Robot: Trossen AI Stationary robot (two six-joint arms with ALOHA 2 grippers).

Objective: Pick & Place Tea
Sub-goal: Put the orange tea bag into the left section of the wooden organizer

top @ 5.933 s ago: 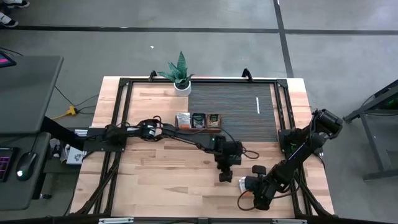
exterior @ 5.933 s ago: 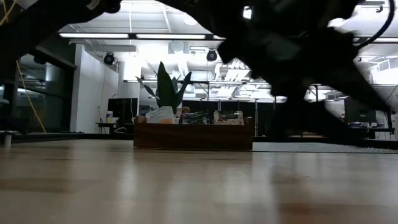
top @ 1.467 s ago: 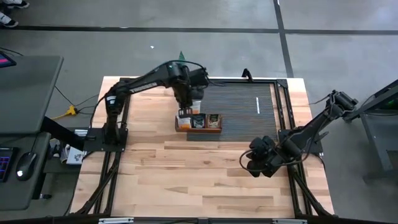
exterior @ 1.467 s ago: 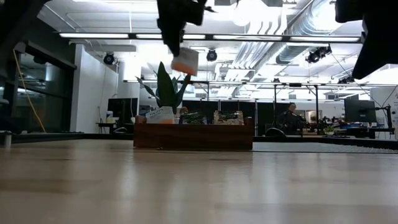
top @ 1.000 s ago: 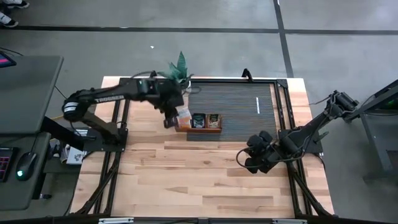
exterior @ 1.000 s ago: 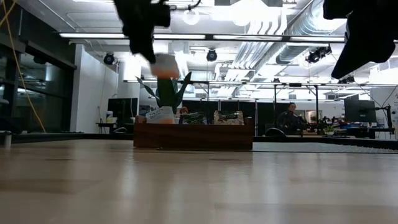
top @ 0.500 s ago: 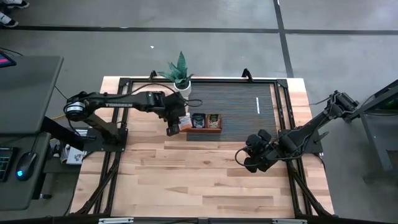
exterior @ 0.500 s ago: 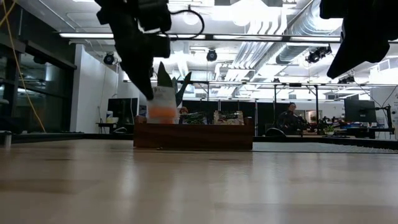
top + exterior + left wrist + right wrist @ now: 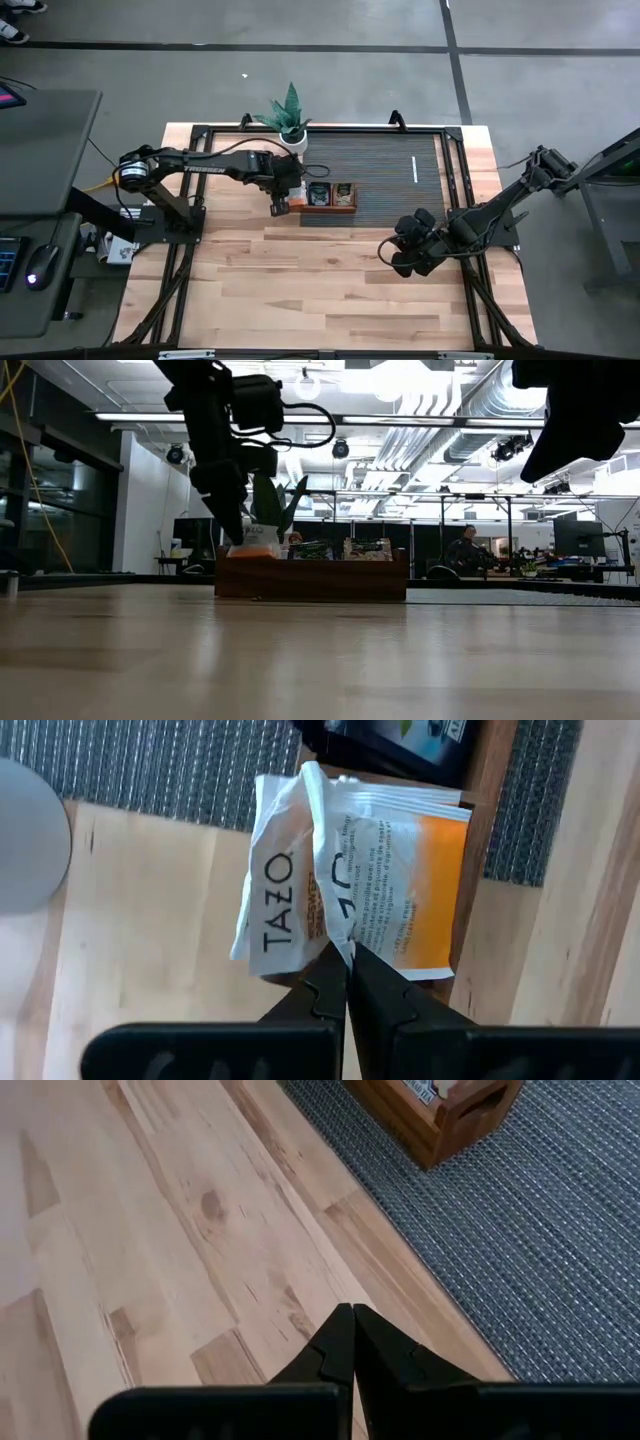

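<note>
My left gripper (image 9: 347, 958) is shut on a white-and-orange tea sachet (image 9: 285, 890). It stands over the left end of the brown wooden tray (image 9: 318, 209), just above the rim in the low view (image 9: 238, 532). A second white-and-orange sachet (image 9: 420, 880) lies under it in the tray's left compartment. Dark sachets (image 9: 319, 192) fill the other compartments. My right gripper (image 9: 398, 256) hangs shut, with nothing in it, over the bare wood near the mat's near right corner (image 9: 352, 1318). My left gripper pinches the sachet between its two fingertips at a creased edge (image 9: 338, 925). The fingers come from above, pointing steeply down. The sachet is crumpled and bent and hangs below the fingers, orange end down (image 9: 250, 549), at the tray's left end. I cannot tell whether it touches the tray.
The tray lies on the near left part of a dark ribbed mat (image 9: 385, 170). A potted plant (image 9: 288, 118) stands just beyond the tray's left end, its white pot (image 9: 25, 830) close to my left gripper. Bare wooden tabletop (image 9: 300, 290) spreads toward the near edge.
My left gripper has come from over the open table in front of the tray to the rim of the tray's left end, tipping more steeply downward. The sachet is now pinched and hangs below it. My right arm has risen and shifted.
</note>
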